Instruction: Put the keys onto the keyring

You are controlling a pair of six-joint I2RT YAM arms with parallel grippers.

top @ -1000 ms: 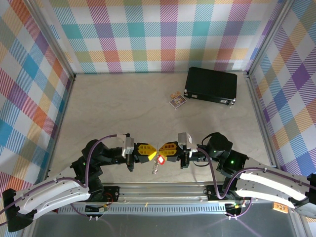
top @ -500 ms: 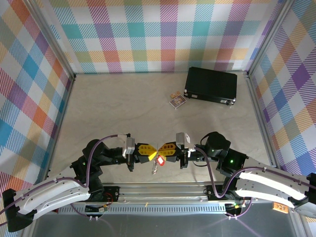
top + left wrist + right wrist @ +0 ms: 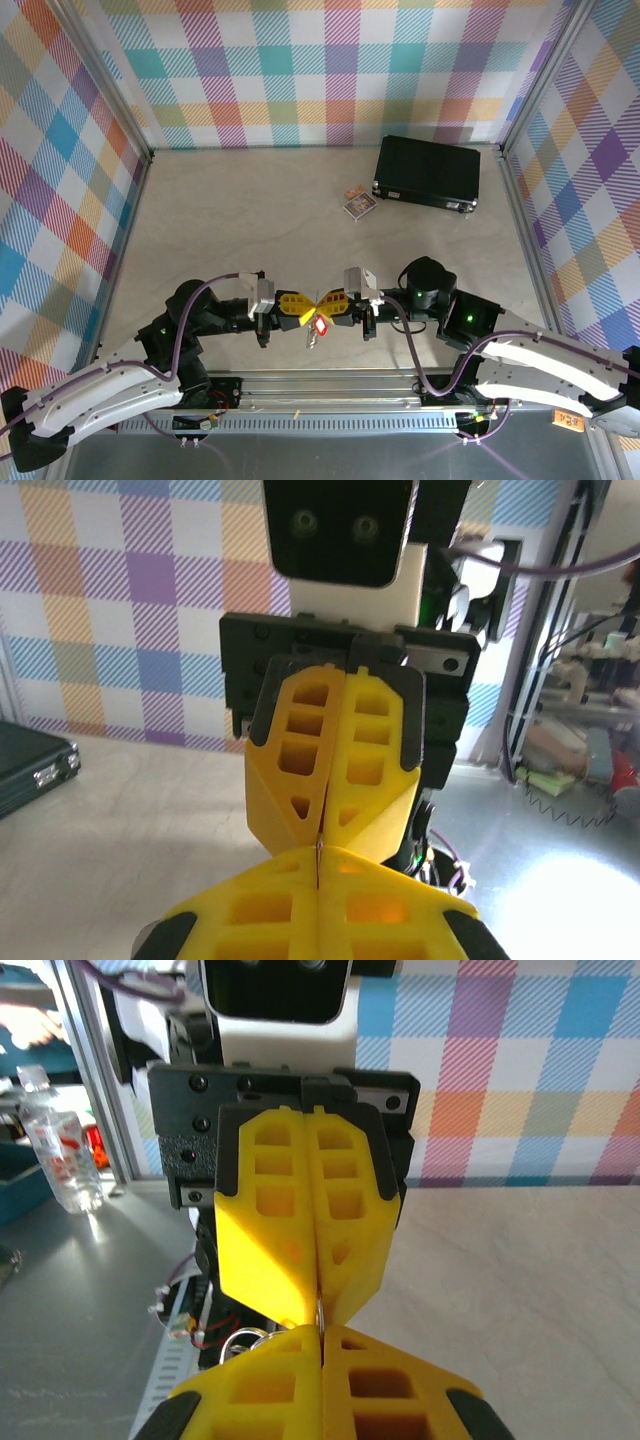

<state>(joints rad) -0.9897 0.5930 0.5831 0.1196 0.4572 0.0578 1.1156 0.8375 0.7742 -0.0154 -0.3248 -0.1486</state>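
Note:
My left gripper [image 3: 310,308] and right gripper [image 3: 324,301] meet tip to tip above the near edge of the table, both shut. The keyring [image 3: 318,848] shows as a thin metal edge running between both pairs of yellow tips. In the right wrist view the same keyring [image 3: 320,1312] edge is pinched in the shut jaws, with small silvery loops [image 3: 238,1338] to its left. The red-headed key [image 3: 321,324] hangs just under the tips, and the silvery chain [image 3: 313,341] dangles below it. Where the key joins the ring is hidden by the fingers.
A black rectangular case [image 3: 428,172] lies at the back right, with a small printed card packet [image 3: 359,203] to its left. An aluminium rail [image 3: 330,385] runs along the near edge below the grippers. Checked walls close off three sides.
The right arm has pushed left, bringing its fingers tighter against the left gripper's tips. Key and chain have shifted slightly left with it. The left arm has held still.

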